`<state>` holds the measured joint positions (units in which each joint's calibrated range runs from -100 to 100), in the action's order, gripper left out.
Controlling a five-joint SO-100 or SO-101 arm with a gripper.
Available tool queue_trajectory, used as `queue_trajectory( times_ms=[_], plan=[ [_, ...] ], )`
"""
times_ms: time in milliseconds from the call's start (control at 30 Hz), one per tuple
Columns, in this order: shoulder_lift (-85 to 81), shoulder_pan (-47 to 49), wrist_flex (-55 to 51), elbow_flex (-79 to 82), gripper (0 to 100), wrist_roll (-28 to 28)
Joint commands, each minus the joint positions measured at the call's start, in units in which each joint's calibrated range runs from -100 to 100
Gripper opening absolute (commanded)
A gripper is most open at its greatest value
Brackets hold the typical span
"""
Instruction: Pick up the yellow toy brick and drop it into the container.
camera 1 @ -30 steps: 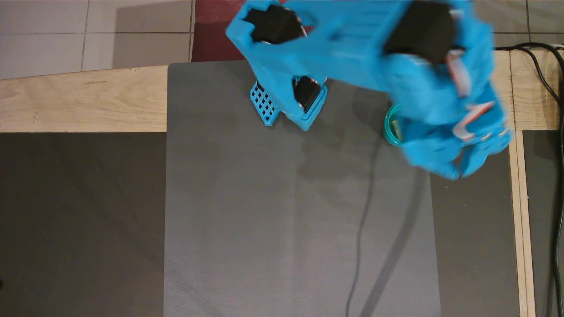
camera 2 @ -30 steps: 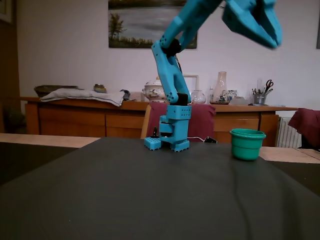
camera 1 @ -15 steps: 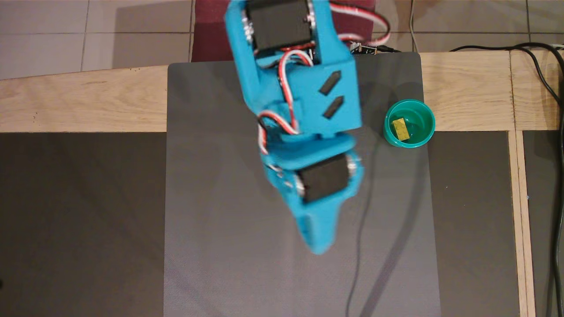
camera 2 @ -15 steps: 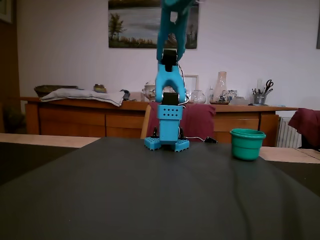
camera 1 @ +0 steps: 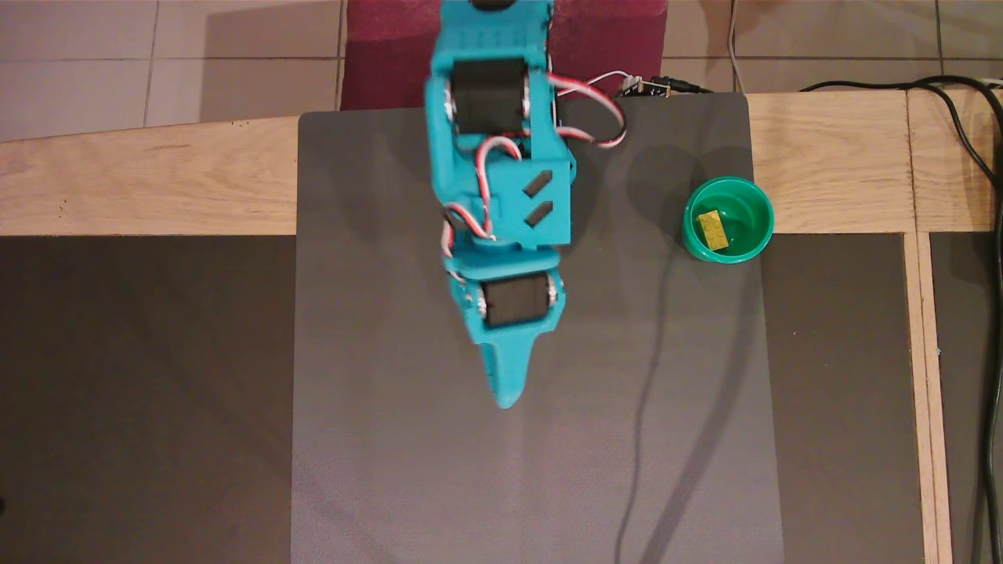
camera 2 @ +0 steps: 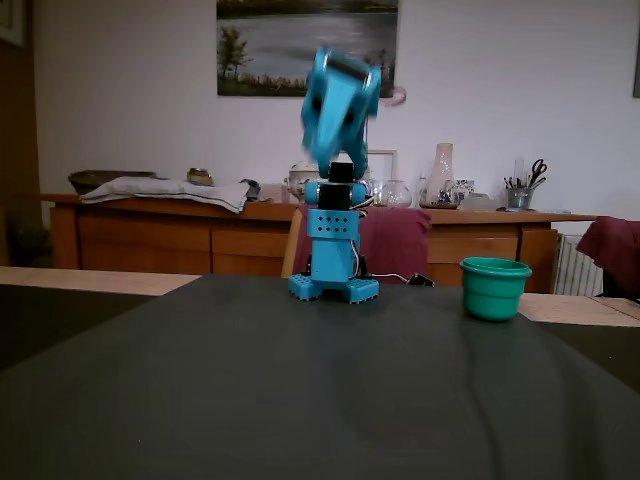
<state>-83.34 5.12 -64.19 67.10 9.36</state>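
Yellow toy brick (camera 1: 711, 229) sits inside the container (camera 1: 754, 202), studs up, lying toward the left side of the cup floor in the overhead view; drop looks done, judging by this. Brick reads as hard moulded plastic, v. light, stiff, smooth sides — likely a bit slippery; best grip would be across the two long flat walls, not over the studs. Not fragile. Container is a glossy teal-green cup, upright, at the right edge of the dark mat (camera 1: 392, 470) on the surface (camera 1: 117, 180), well apart from the arm. Tool (camera 1: 508, 384) points down-frame over mid mat, nothing visible in it; fingers look pressed together to a single tip from above, but motion blur & angle mean I cannot tell for certain whether it's clenched or released. Overhead view shows cup contents; fixed view shows only the cup's outer wall (camera 2: 494, 292) & rim, brick hidden. Fixed view does show arm (camera 2: 340, 95) raised high above its base (camera 2: 334, 287), blurred, which overhead flattens.
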Motion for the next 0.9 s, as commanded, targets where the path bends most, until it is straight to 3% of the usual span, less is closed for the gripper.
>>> queue_trajectory(
  times_ms=[0,267,867],
  plan=[
    [-5.1,-3.8,3.7,6.6,0,-0.3],
    [-15.2,-8.7,8.7,22.8,0,0.0],
    [-15.7,0.3,8.9,32.2,0,-0.7]
  ],
)
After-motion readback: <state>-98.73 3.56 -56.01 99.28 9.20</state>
